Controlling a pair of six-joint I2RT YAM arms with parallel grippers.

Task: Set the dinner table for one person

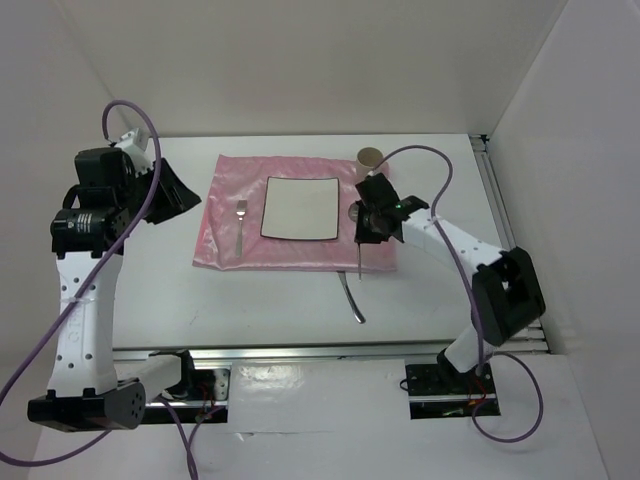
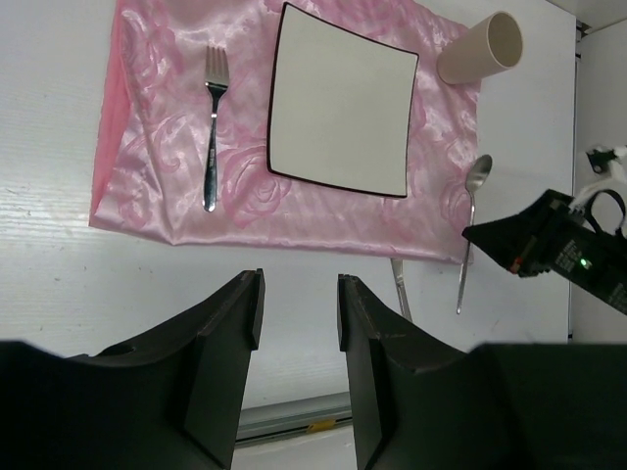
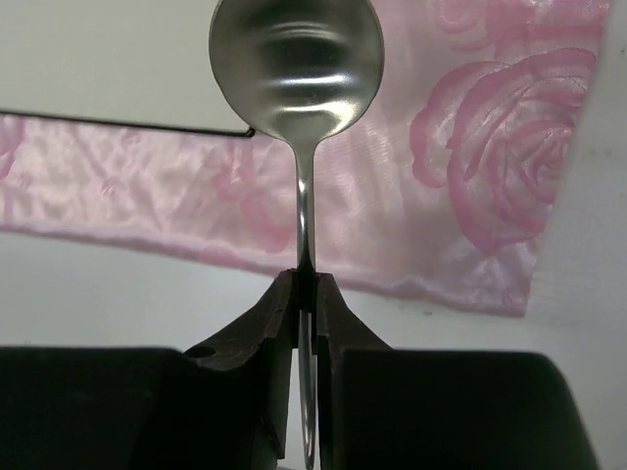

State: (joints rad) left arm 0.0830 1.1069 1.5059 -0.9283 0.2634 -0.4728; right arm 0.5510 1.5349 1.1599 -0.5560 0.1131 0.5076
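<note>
Gripping spoon point(image 3: 297, 59) by handle, right end effector point(image 3: 306, 282) clenched on it. Spoon bowl over right part of pink mat point(image 1: 225, 220), just beside square plate point(image 1: 300, 207). Left end effector point(image 2: 299, 294) released, empty, hovers left of mat. Worktop point(image 1: 150, 300) white, walled, carries mat at centre. Fork point(image 1: 240, 225) on mat, left of plate. Cup point(image 1: 371, 156) at mat's far right corner. Another silver utensil point(image 1: 353, 298) lies on worktop by mat's near edge, kind unclear.

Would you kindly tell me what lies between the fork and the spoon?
The square white plate lies between the fork and the spoon, resting on the pink mat; the left wrist view shows it clearly.
</note>
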